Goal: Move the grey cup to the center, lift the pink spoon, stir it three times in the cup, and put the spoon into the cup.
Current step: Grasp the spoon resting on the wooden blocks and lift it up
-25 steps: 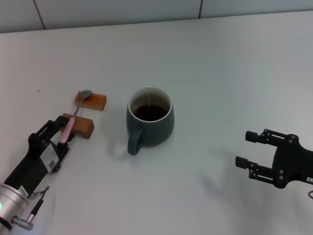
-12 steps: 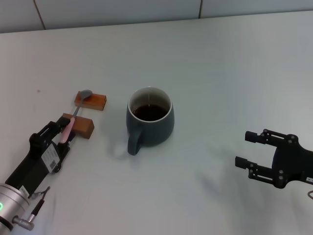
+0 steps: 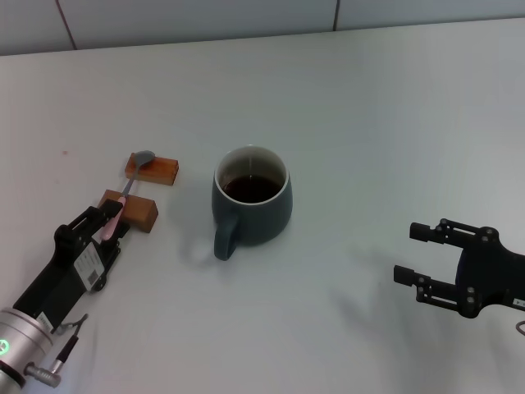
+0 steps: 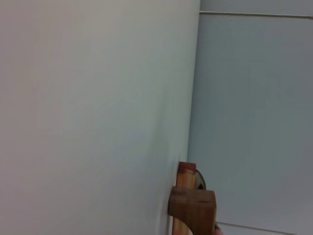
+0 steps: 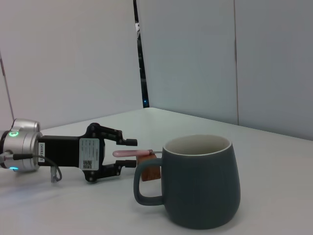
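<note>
The grey cup [image 3: 252,205] stands near the middle of the white table, handle toward me, dark liquid inside; it also shows in the right wrist view [image 5: 203,181]. The pink spoon [image 3: 113,220] lies across two orange-brown blocks to the cup's left, its metal bowl [image 3: 144,156] on the far block. My left gripper [image 3: 109,223] is closing, with its fingers on either side of the end of the pink handle [image 5: 129,152]. My right gripper [image 3: 408,251] is open and empty, low over the table to the right of the cup.
The far block [image 3: 153,169] and the near block [image 3: 138,210] stand left of the cup; the left wrist view shows them end-on [image 4: 191,203]. A wall with a dark seam runs along the table's far edge [image 3: 336,12].
My left gripper has shifted slightly to the right across the spoon handle. The spoon, cup and right gripper have not visibly moved.
</note>
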`<state>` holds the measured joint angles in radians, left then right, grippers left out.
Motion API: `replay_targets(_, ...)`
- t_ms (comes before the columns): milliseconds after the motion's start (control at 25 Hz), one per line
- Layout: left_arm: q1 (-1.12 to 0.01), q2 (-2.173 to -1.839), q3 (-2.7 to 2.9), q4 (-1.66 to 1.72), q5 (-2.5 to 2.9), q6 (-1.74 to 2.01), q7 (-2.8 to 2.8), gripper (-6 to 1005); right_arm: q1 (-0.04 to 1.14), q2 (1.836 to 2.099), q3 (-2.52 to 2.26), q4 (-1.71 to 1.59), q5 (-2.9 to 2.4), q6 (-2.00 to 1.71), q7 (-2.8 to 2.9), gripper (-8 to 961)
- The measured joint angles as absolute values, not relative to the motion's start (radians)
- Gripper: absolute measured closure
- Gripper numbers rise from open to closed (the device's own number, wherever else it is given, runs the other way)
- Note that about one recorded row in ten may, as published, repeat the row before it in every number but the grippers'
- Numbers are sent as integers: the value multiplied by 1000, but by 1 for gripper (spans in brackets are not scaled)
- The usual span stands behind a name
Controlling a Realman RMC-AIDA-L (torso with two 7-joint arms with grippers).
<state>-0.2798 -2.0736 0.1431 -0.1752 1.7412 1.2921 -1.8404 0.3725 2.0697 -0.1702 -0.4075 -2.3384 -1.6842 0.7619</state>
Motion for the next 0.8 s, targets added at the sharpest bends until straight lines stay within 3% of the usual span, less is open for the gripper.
replay_targets(360, -280, -2074, 138, -172, 1741, 1284, -1831, 706, 374, 2069, -170, -408, -2341, -1684, 763, 269)
replay_targets(800, -280, -2074, 138, -172, 1741, 1278, -1821, 728, 382, 2070, -172, -408, -2352, -1678, 768, 268)
